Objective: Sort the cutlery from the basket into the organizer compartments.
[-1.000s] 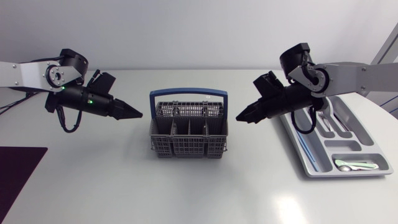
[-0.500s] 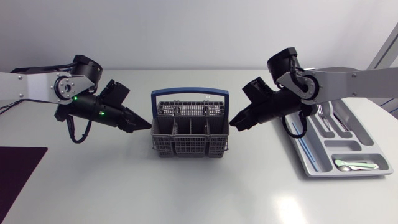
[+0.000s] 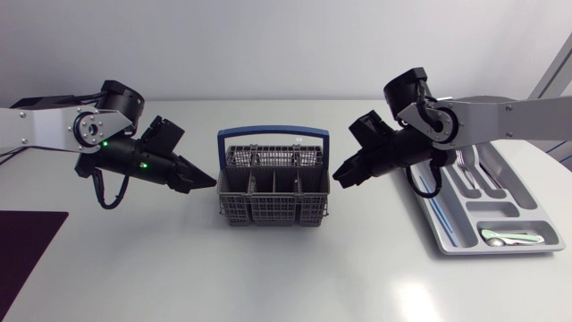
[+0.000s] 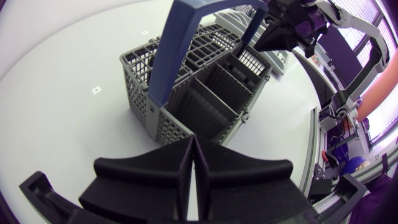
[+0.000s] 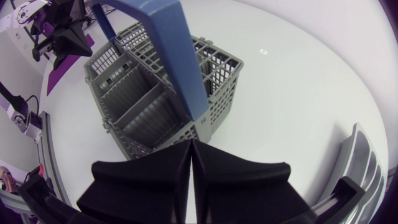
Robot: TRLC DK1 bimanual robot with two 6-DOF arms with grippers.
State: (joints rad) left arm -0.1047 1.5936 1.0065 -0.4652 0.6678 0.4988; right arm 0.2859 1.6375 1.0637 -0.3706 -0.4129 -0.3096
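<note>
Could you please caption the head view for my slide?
Left gripper and right gripper, both shut, flank the cutlery basket; organizer lies further right.

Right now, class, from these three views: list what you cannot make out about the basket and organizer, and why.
Head view: part of the organizer, hidden by the right arm.
Head view: the basket's compartment floors, hidden by its walls.
Head view: cutlery in the organizer, too small to name.
Left wrist view: some of the basket's compartments, behind the blue handle.
Right wrist view: most of the organizer, cut off by the edge.
</note>
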